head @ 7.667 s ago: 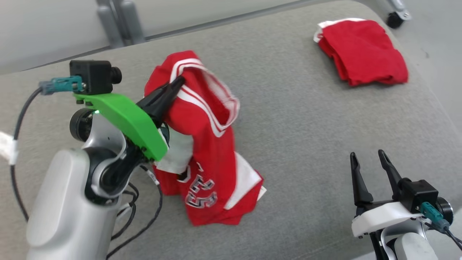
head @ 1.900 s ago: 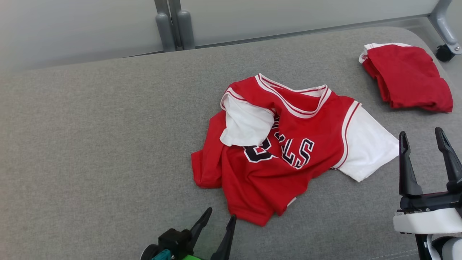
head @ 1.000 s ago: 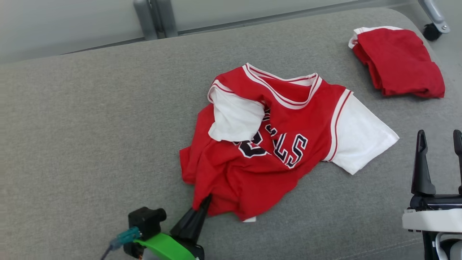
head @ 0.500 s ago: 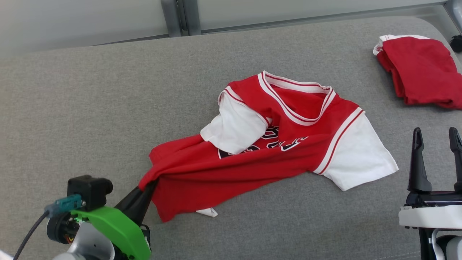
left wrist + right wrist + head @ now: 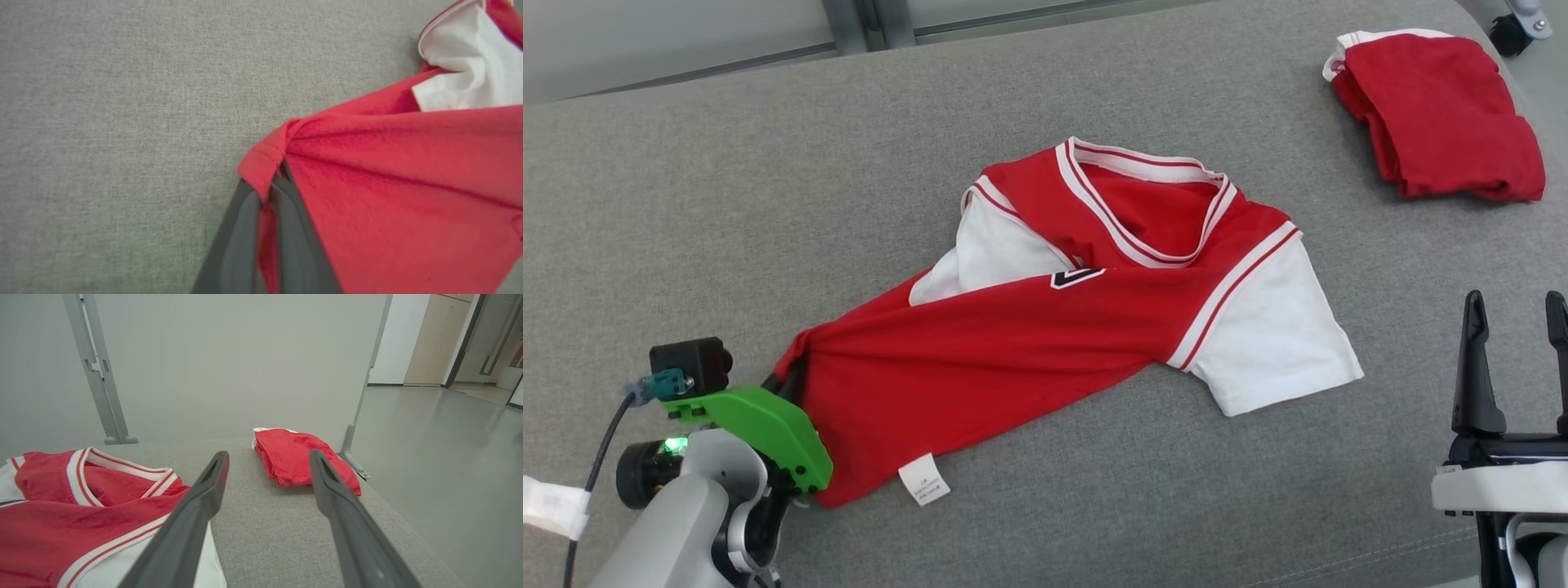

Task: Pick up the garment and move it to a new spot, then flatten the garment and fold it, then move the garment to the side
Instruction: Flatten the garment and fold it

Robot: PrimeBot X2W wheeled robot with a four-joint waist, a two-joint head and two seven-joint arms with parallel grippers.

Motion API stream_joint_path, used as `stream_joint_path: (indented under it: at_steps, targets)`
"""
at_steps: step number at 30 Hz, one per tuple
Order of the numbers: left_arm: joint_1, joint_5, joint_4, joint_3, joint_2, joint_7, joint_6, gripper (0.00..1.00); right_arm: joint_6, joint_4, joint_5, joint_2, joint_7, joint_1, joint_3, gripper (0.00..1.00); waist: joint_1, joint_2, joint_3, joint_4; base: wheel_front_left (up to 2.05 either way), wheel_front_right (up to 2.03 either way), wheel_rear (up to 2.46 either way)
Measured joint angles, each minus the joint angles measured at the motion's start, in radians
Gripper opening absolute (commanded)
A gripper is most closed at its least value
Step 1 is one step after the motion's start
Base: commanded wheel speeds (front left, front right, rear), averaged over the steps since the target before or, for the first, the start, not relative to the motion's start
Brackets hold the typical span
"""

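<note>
Left end effector [image 5: 269, 183] is gripping the hem corner of the red-and-white basketball jersey [image 5: 1045, 343]. Its fingers are closed on a pinch of fabric, and creases are fanning taut from the tips. The rest of the jersey is lying on the grey counter [image 5: 727, 204], stretching ahead and to the right of that end effector. Collar and white sleeve [image 5: 1274, 343] are sitting at the far end.

Right end effector [image 5: 1515, 302] is sitting wide open, holding nothing. The white sleeve is lying just ahead and to its left. A folded red garment [image 5: 1437, 114] is lying further ahead of it, well apart from the jersey.

My read: the flatten step is in progress, not the fold. The body is twisting over itself, the chest lettering is mostly hiding, and the care label [image 5: 924, 480] is showing near the left end effector, so the lower part is looking flipped.

Next move is calling for:
- a second grip, with the right end effector taking the opposite hem corner or pinning the sleeve side
- untwisting before tensioning further, or the roll is just tightening
- keeping the fabric low on the counter
</note>
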Motion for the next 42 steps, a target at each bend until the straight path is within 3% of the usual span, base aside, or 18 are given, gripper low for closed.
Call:
stream_joint_path:
  at_steps: [3,6,11,16,19,23,29,35,42]
  targets:
    - [0.007,-0.045,0.033,0.018,-0.041,-0.045,-0.055,1.0,0.0,0.002,0.001,-0.001,0.0,0.009,-0.009,1.0,0.0,0.0,-0.003,0.009,0.0,0.0,0.0]
    - [0.027,-0.037,0.037,0.026,-0.043,-0.115,-0.067,1.0,0.0,-0.001,-0.001,-0.006,0.0,0.008,-0.003,1.0,0.0,0.0,-0.014,0.024,0.0,0.0,0.0]
    - [0.134,0.02,-0.052,0.068,-0.057,-0.331,-0.031,1.0,0.0,-0.018,-0.015,-0.037,0.0,0.012,0.004,1.0,0.0,0.0,-0.049,0.05,0.0,0.0,0.0]
    - [0.273,0.121,-0.215,0.136,-0.119,-0.364,-0.02,1.0,0.0,-0.037,-0.024,-0.067,0.0,0.039,-0.019,1.0,0.0,0.0,-0.091,0.087,0.0,0.0,0.0]
    - [0.33,0.254,-0.356,0.286,-0.21,-0.369,-0.007,1.0,0.0,-0.056,-0.026,-0.073,0.0,0.04,-0.025,1.0,0.0,0.0,-0.109,0.117,0.0,0.0,0.0]
    - [0.442,0.425,-0.414,0.38,-0.322,-0.37,-0.094,1.0,0.0,-0.057,-0.032,-0.064,0.0,0.04,-0.023,1.0,0.0,0.0,-0.134,0.145,0.0,0.0,0.0]
    - [0.497,0.604,-0.384,0.457,-0.366,-0.37,-0.189,1.0,0.0,-0.016,-0.036,-0.038,0.0,0.061,-0.023,1.0,0.0,0.0,-0.159,0.16,0.0,0.0,0.0]
    - [0.512,0.627,-0.319,0.482,-0.37,-0.37,-0.244,1.0,0.0,0.067,-0.05,-0.023,0.0,0.09,-0.02,1.0,0.0,0.0,-0.164,0.151,0.0,0.0,0.0]
    - [0.513,0.615,-0.32,0.492,-0.371,-0.37,-0.253,1.0,0.0,0.091,-0.052,-0.017,0.0,0.091,-0.033,1.0,0.0,0.0,-0.168,0.14,0.0,0.0,0.0]
